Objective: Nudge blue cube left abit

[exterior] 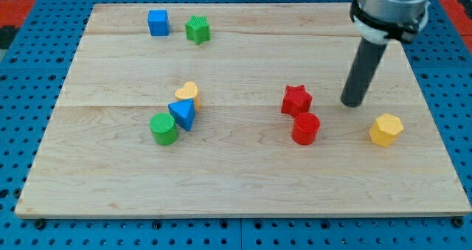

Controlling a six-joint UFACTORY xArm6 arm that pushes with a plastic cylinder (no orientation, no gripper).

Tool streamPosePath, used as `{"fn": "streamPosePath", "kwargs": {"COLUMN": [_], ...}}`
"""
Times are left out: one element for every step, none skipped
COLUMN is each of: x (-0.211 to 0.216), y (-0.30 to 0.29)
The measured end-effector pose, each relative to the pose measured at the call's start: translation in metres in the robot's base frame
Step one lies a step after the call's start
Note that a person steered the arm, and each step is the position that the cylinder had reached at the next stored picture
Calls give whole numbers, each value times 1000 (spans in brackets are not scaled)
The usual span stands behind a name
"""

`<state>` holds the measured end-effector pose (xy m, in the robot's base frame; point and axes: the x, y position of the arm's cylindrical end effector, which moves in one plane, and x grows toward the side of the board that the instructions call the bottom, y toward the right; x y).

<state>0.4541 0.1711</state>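
- The small blue plastic cube (pixel 158 23) sits near the view's top left of the pale wooden board (pixel 236 183), close to the board's far edge
- Just beside it on the view's right lies a green star-shaped block (pixel 197 29); the two look close but a thin strip of wood shows between them
- My tip (pixel 352 102), the lower end of the straight dark rod, rests on the board at the view's right, well apart from the blue cube and lower in the view
- There is no gripper on this arm, so nothing opens or closes; the rod holds nothing and touches no block
- Near my tip is a red star-shaped block (pixel 296 99), just to its left in the view, with a red cylinder block (pixel 305 128) right below that star
- A yellow hexagonal block (pixel 386 129) lies toward the view's lower right of my tip, near but apart
- Around the board's middle left sits a cluster: a yellow rounded block (pixel 188 93), a blue triangular block (pixel 183 115) touching it, and a green cylinder block (pixel 163 128) against the blue one
- The board rests on a blue perforated surface (pixel 22 51)
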Motion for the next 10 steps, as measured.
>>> {"fn": "streamPosePath", "kwargs": {"x": [11,6,-12,-40,-33,-14,-17,41,87,57], "y": [-95,-126,-49,-61,-173,-227,-134,-58,-49,-127]}}
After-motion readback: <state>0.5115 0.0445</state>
